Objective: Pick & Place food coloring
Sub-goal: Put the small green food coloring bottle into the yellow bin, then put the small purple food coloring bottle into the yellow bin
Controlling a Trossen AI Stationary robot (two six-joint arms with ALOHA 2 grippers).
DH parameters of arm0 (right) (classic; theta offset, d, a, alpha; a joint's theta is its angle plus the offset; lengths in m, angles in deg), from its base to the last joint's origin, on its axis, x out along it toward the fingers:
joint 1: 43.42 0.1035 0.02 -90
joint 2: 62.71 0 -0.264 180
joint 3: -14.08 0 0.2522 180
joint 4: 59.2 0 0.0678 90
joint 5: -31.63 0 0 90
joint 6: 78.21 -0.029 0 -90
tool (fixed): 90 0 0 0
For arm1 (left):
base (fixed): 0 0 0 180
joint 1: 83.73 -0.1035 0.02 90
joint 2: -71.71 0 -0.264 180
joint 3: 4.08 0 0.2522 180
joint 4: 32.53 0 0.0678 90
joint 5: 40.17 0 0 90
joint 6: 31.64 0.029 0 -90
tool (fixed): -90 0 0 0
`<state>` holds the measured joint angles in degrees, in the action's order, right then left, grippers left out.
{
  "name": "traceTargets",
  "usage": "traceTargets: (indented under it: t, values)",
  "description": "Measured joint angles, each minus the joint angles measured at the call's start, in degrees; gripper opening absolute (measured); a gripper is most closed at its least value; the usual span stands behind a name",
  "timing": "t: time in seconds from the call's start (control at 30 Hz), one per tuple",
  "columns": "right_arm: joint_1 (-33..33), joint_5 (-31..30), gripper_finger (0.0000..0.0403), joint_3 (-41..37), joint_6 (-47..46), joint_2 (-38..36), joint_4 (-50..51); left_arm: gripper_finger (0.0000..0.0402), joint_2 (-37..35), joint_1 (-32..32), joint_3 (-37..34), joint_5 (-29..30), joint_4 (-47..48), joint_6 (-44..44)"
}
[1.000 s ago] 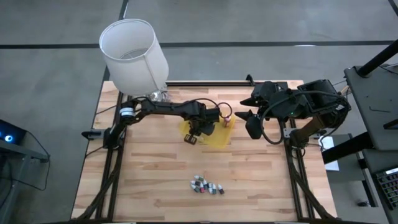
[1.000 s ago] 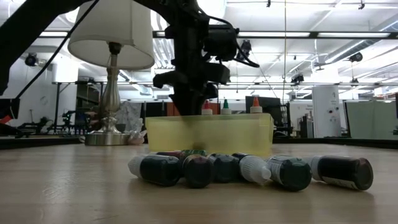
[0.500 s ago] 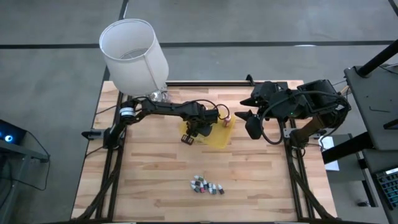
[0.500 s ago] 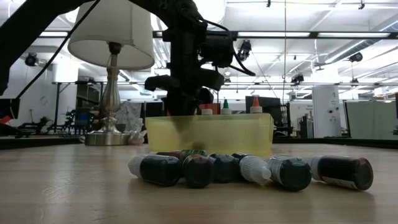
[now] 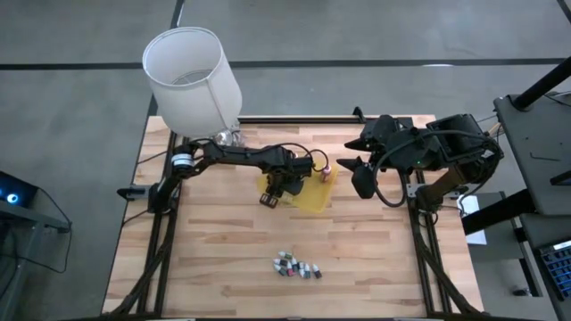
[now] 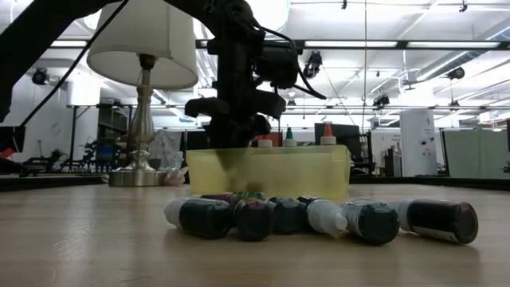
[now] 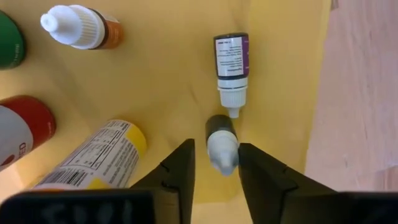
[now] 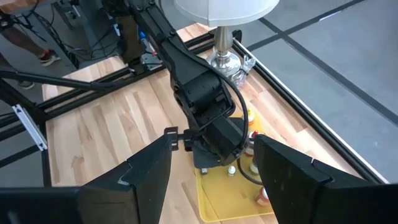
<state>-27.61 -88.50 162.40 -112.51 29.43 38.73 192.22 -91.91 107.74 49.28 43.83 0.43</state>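
My left gripper [image 7: 216, 152] points down into the yellow tray [image 5: 314, 200], open. A tiny dark vial of food coloring with a white cap [image 7: 222, 138] stands between its fingers on the tray floor. A second vial with a purple label [image 7: 231, 65] lies just beyond it. Bigger bottles are in the tray too: orange [image 7: 84, 28], green [image 7: 9, 40], red [image 7: 22, 127] and a yellow one standing upright. Several more vials [image 5: 296, 266] lie in a heap on the table near its front edge. My right gripper [image 5: 344, 165] hangs open, raised to the tray's right. My left gripper comes at the white-capped vial from above, a finger on either side of its cap [image 7: 224, 149]. A gap shows beside one finger [image 7: 185, 165]. The other finger [image 7: 252, 168] stands right against the cap, and I cannot tell whether it touches.
A lamp with a white shade [image 5: 192, 76] stands at the table's far left corner, its metal base [image 5: 228, 137] close behind the left arm. Bare wood lies between the tray and the heap of vials [image 6: 319, 217].
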Motion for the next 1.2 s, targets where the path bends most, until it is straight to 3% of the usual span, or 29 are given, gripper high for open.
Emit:
traceTargets:
  t: [0.23,0.83,1.2]
  values:
    - [0.0,0.0,0.0219,0.0,0.0,0.0,-0.05,0.0123,0.0,0.01,0.14,0.49,0.2,-0.56]
    - [0.0,0.02,0.0219,0.0,1.28,0.0,-0.12,0.0126,-1.3,3.87,10.88,0.61,11.28,-8.02]
    - [0.04,0.09,0.0219,-1.29,1.29,0.0,2.39,0.0088,-15.81,8.9,4.49,-0.51,7.76,-19.03]
